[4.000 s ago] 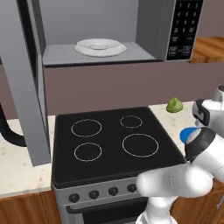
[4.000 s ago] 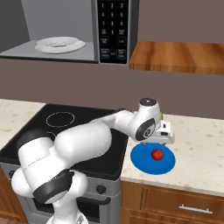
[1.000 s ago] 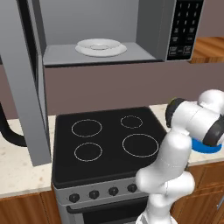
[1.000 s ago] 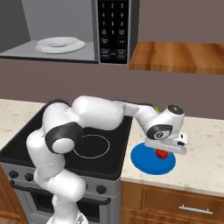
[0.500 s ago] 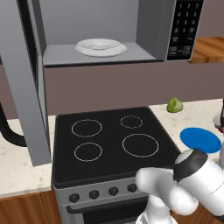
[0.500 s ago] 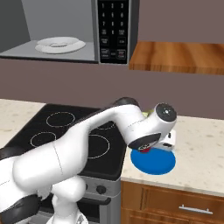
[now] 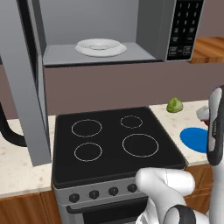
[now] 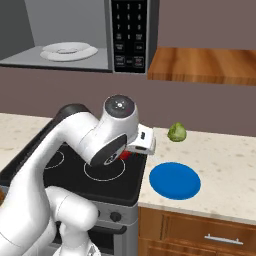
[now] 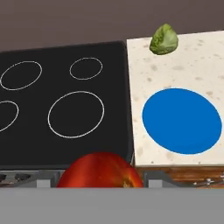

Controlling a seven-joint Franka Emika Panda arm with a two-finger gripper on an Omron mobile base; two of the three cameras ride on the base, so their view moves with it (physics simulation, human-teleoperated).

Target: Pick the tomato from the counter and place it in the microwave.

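Glossy red round tomato sits clamped in white two-finger gripper, lifted over black glass stovetop's right edge; round, no clear long axis.

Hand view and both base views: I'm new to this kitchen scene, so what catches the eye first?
The red tomato looms at the bottom of the hand view, lifted above the black stovetop. Right of it, a blue disc lies flat on the speckled counter near a green lumpy object. Above, the microwave stands open with its white plate inside.

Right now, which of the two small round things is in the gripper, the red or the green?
The glossy red tomato, held up at the gripper; the lumpy light-green ball sits on the beige counter.
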